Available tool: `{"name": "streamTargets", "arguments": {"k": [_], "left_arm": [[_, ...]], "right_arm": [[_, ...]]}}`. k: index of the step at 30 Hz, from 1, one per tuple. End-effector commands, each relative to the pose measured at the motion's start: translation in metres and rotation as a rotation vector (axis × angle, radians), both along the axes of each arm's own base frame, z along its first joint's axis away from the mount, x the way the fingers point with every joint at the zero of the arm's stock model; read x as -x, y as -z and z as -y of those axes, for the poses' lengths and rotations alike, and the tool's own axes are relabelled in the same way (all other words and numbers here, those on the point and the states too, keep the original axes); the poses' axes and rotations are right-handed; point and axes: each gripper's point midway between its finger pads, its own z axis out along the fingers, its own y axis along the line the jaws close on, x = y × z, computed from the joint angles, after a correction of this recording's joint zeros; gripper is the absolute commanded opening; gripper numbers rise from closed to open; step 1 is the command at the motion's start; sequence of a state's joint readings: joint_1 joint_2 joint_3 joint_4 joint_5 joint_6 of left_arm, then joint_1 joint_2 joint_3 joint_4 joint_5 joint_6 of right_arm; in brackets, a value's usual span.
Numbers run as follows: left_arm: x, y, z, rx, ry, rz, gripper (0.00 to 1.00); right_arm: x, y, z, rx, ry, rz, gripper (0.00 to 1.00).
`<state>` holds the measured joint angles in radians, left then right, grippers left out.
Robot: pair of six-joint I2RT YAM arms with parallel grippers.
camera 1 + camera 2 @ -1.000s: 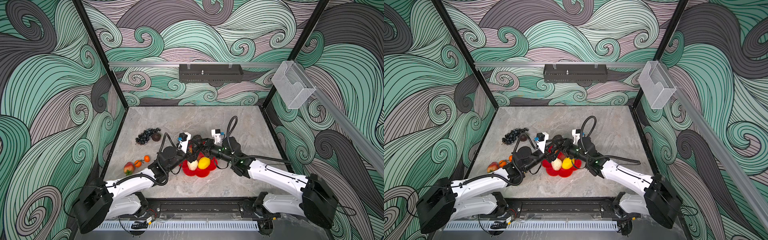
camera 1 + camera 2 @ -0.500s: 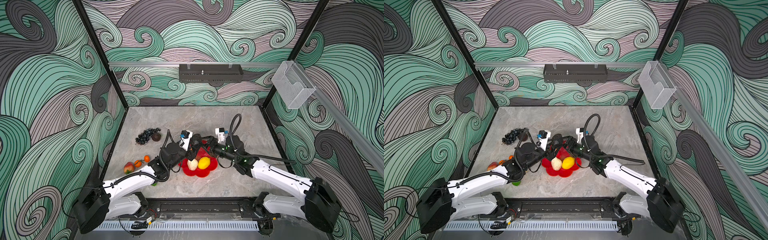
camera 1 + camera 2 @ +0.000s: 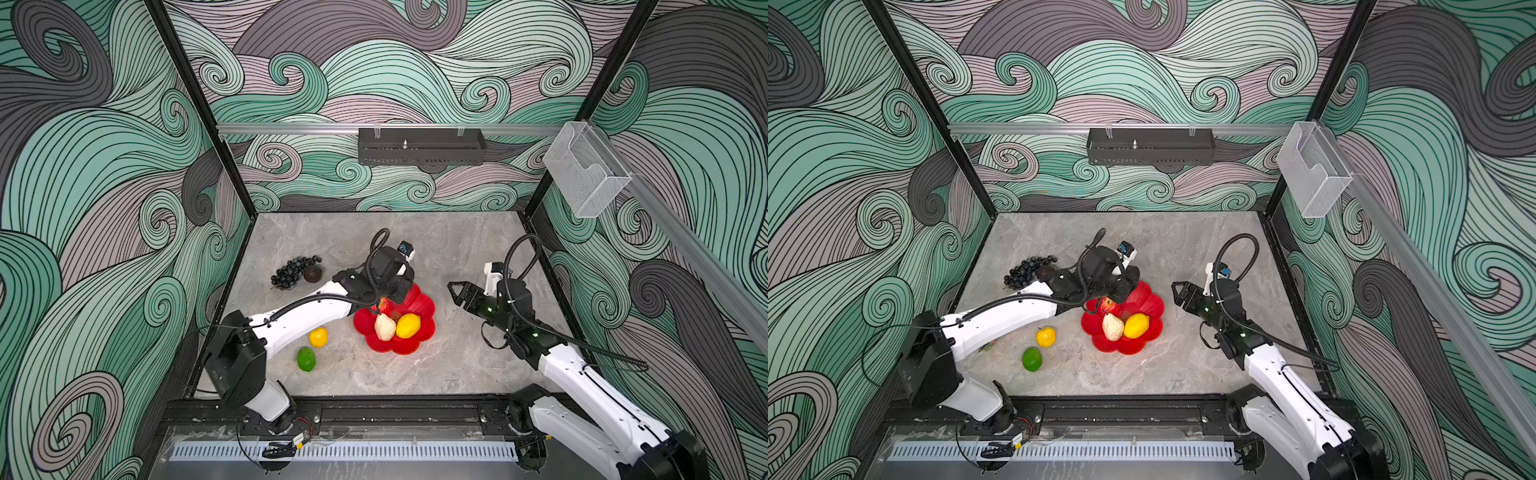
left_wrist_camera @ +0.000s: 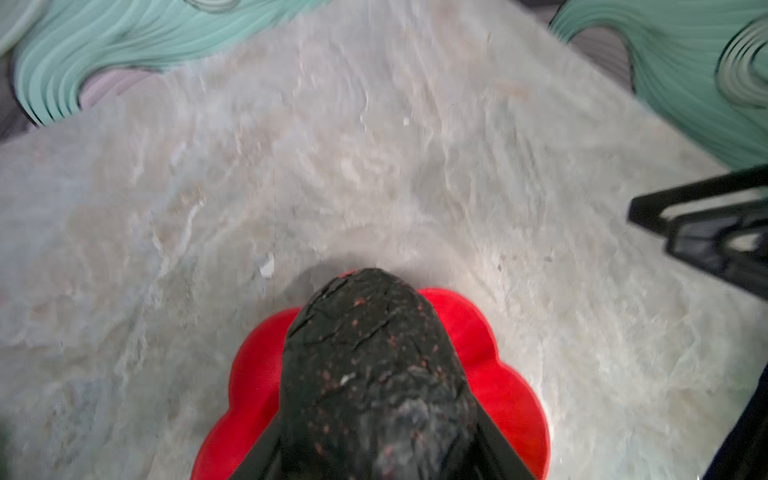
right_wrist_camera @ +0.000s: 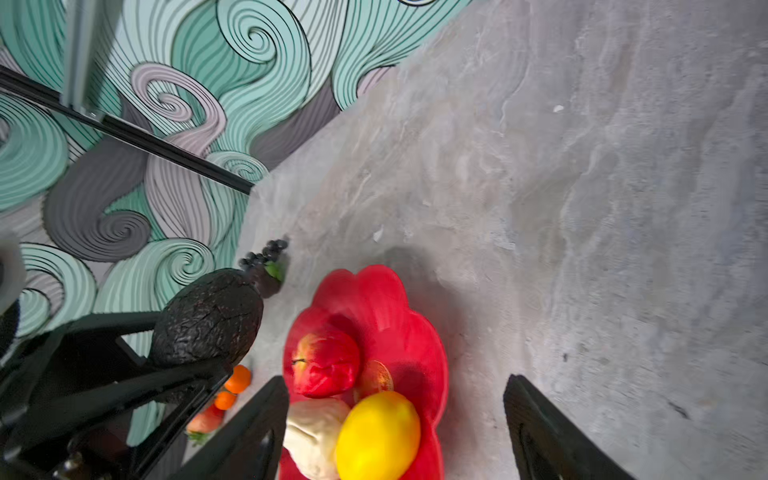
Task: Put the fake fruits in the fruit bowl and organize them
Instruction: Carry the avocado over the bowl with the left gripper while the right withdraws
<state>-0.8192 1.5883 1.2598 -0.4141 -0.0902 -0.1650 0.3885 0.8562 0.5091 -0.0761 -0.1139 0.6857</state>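
The red scalloped fruit bowl [image 3: 420, 302] [image 3: 1144, 305] holds a red apple [image 3: 384, 305], a beige pear [image 3: 384, 327], a yellow lemon [image 3: 408, 325] and a small brownish fruit [image 5: 374, 378]. My left gripper [image 3: 395, 291] [image 5: 195, 345] is shut on the dark avocado [image 4: 370, 374] [image 5: 210, 318], just above the bowl's far-left rim [image 4: 498, 374]. My right gripper [image 3: 455, 293] [image 5: 395, 379] stands open and empty to the right of the bowl. On the table lie a second lemon [image 3: 318, 337], a green lime [image 3: 306, 359] and the grape bunch [image 3: 293, 270].
A dark round fruit [image 3: 312, 273] lies against the grapes. Two small oranges [image 5: 239, 379] and a reddish fruit [image 5: 205, 419] lie beyond the left arm, hidden under it in both top views. A black tray [image 3: 422, 146] and a clear box [image 3: 582, 174] hang on the walls.
My right gripper has opened and drawn back to the right, away from the bowl. My left arm has stretched farther back, uncovering the lemon and lime on the table.
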Motion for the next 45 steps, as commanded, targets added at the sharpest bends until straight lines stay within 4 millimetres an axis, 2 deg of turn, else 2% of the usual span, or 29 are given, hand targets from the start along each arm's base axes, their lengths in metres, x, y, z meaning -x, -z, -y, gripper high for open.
{"name": "streamTargets", "arguments": {"k": [1, 8, 19, 37, 45], "left_arm": [[0.019, 0.017, -0.013, -0.138, 0.027, -0.183, 0.48], [0.024, 0.038, -0.011, -0.307, 0.044, -0.379, 0.47], [0.021, 0.068, -0.005, -0.391, 0.035, -0.480, 0.48], [0.014, 0.094, 0.000, -0.503, 0.097, -0.531, 0.51], [0.018, 0.101, -0.002, -0.527, 0.122, -0.565, 0.54]], "right_arm": [[0.006, 0.009, 0.014, 0.117, -0.006, 0.045, 0.82], [0.008, 0.027, 0.021, 0.124, 0.031, 0.063, 0.81], [0.011, 0.025, 0.021, 0.145, 0.029, 0.093, 0.80], [0.013, 0.026, 0.021, 0.147, 0.031, 0.102, 0.80], [0.013, 0.028, 0.021, 0.148, 0.033, 0.100, 0.80]]}}
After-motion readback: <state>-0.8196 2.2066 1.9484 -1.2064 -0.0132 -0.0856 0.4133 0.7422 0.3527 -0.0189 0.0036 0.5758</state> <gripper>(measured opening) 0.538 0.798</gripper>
